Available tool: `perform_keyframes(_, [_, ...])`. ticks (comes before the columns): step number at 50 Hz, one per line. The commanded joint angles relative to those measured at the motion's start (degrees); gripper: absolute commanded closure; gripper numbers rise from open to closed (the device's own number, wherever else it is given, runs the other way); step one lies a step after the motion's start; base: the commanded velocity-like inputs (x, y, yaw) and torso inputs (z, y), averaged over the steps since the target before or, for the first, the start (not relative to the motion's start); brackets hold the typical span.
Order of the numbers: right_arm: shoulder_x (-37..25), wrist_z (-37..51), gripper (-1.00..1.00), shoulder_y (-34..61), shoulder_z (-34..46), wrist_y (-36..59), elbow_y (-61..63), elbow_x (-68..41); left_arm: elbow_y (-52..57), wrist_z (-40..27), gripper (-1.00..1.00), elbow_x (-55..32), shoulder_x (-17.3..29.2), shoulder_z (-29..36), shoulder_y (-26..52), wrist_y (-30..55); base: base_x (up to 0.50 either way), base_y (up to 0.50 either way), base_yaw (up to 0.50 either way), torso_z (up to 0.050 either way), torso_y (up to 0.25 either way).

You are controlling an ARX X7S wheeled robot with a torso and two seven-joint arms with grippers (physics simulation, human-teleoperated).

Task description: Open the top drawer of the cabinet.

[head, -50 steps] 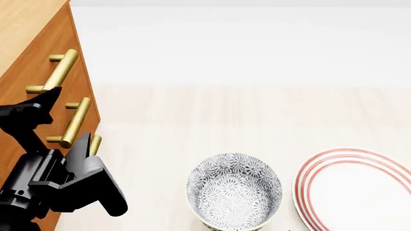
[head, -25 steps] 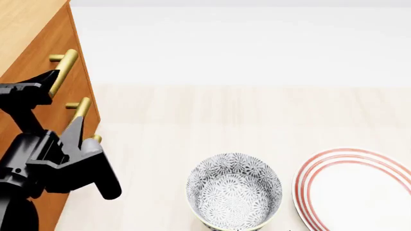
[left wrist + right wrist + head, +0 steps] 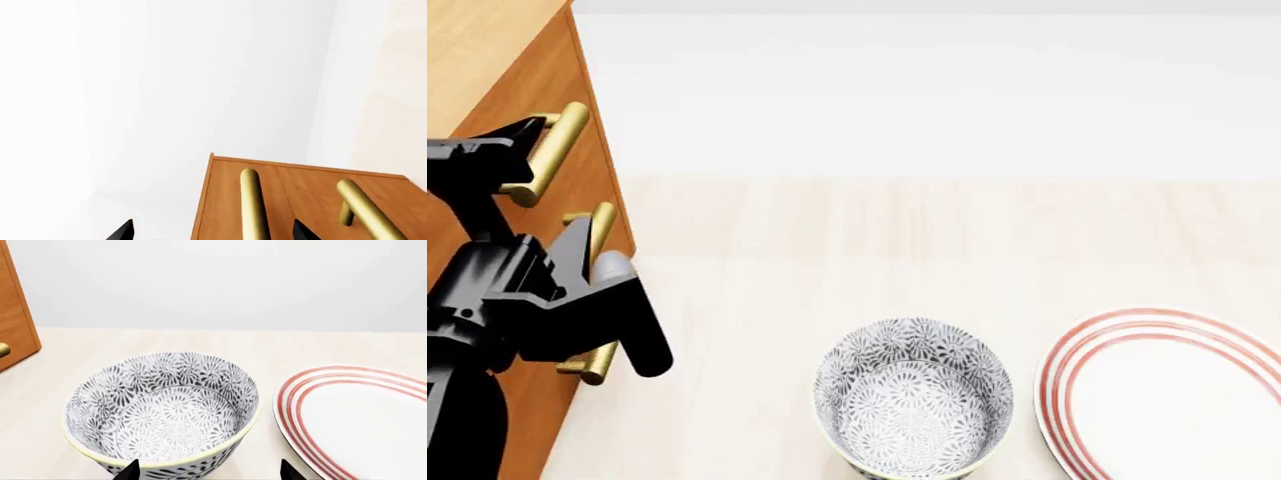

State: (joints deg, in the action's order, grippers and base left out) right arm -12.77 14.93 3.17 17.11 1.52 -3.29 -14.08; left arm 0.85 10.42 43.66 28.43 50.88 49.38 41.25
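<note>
The orange-brown cabinet (image 3: 481, 45) stands at the far left of the head view. Its top drawer (image 3: 510, 100) looks shut, and its brass bar handle (image 3: 554, 145) sticks out from the front. My left gripper (image 3: 581, 250) is open in front of the cabinet face, with one black finger (image 3: 487, 160) beside the top handle and the other lower down. In the left wrist view the top handle (image 3: 250, 205) lies between my left gripper's (image 3: 212, 232) two spread fingertips, without touching them. My right gripper (image 3: 208, 472) is open and empty, just in front of the bowl.
A grey-patterned bowl (image 3: 914, 395) stands on the pale table, with a red-rimmed white plate (image 3: 1168, 390) to its right. Both also show in the right wrist view: the bowl (image 3: 163, 410) and the plate (image 3: 360, 415). Two lower brass handles (image 3: 594, 232) sit under the top one.
My left gripper has risen along the cabinet front, from the middle handle's level up to the top handle. The bowl and plate have not moved.
</note>
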Motion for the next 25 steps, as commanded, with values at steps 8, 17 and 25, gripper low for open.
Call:
perform_keyframes(8, [-0.2, 0.1, -1.0, 0.0, 0.4, -0.2, -0.4, -0.5, -6.1, -1.3, -1.0, -0.8, -0.9, 0.2, 1.8, -1.5, 0.0, 0.0, 0.0, 0.0, 0.0])
perform_keyframes(17, [-0.4, 0.3, -1.0, 0.0, 0.6, 0.0, -0.2, -0.8, -7.8, -1.1, -1.0, -0.5, -0.9, 0.6, 2.6, -1.8, 0.0, 0.0, 0.0, 0.0, 0.0])
perform_keyframes(25, [-0.5, 0.5, -1.0, 0.0, 0.7, 0.4, 0.1, -1.1, -8.7, -1.0, -1.0, -0.4, -1.1, 0.8, 2.9, -1.8, 0.0, 0.0, 0.0, 0.0, 0.0])
